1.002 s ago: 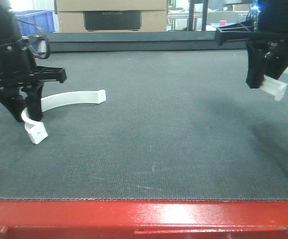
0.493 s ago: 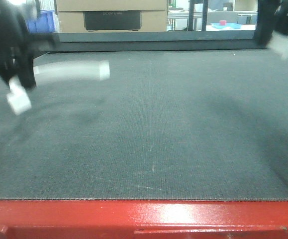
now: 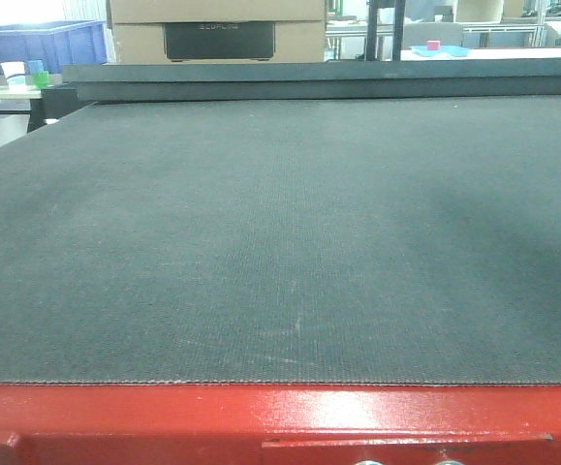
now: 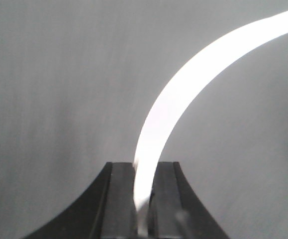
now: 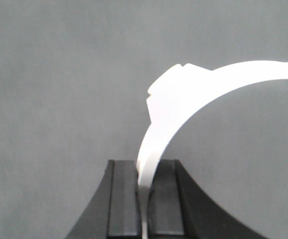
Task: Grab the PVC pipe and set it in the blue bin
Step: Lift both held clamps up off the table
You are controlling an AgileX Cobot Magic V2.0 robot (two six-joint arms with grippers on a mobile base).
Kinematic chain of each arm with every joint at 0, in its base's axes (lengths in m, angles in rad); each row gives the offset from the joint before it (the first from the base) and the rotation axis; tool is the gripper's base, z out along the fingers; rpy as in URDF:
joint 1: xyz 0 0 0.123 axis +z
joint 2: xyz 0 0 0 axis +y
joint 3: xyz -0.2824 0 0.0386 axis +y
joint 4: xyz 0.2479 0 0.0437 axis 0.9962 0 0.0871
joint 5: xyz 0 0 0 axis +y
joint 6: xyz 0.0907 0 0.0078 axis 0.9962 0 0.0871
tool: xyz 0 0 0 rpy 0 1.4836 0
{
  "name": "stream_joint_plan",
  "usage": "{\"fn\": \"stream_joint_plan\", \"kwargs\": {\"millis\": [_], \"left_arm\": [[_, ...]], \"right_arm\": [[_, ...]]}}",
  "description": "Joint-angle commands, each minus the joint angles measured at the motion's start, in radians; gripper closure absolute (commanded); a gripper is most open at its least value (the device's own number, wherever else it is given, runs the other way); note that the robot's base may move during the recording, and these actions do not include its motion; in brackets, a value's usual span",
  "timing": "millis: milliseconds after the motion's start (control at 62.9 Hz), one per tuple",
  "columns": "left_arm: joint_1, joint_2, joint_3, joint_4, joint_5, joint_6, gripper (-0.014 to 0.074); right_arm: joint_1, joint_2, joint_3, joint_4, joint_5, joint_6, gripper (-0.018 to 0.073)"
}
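Above the dark mat, mid-carry, left gripper clamps a curved PVC pipe, right gripper a second pipe; next, release over the blue bin, seemingly far left.

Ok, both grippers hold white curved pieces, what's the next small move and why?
Probably swing the left gripper toward the blue bin at far left: it and the right gripper each clamp a white pipe piece, with only mat beneath.

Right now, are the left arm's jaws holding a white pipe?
Yes, the curved white pipe runs down between the two black jaws, pinched there.
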Motion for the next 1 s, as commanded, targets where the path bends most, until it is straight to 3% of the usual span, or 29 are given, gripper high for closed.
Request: {"fn": "stream_joint_plan", "kwargs": {"millis": [0,175,382,621,986], "left_arm": [[-0.032,-0.084,0.069,-0.012,-0.129,0.001,0.0707],[-0.083,-0.229,0.290,-0.012,-0.360,0.001,0.0707],[-0.056,-0.398,0.573,-0.012,-0.566,-0.008,0.0707],[0.003,-0.583,0.755,-0.033,-0.587,-0.008,0.0707],[0.003,-0.712,0.767,-0.031,-0.690,-0.008,0.0707]], "right_arm": [[0.000,-0.050,0.010,-0.022,-0.087,-0.016,0.0727],[0.000,-0.159,0.138,-0.022,-0.255,-0.016,0.0727],[0.000,-0.322,0.381,-0.022,-0.337,-0.016,0.0727],[0.000,-0.572,0.565,-0.022,-0.386,-0.016,0.0727],[0.000,-0.770,0.584,-0.022,-0.420,-0.013,0.0727]]}}
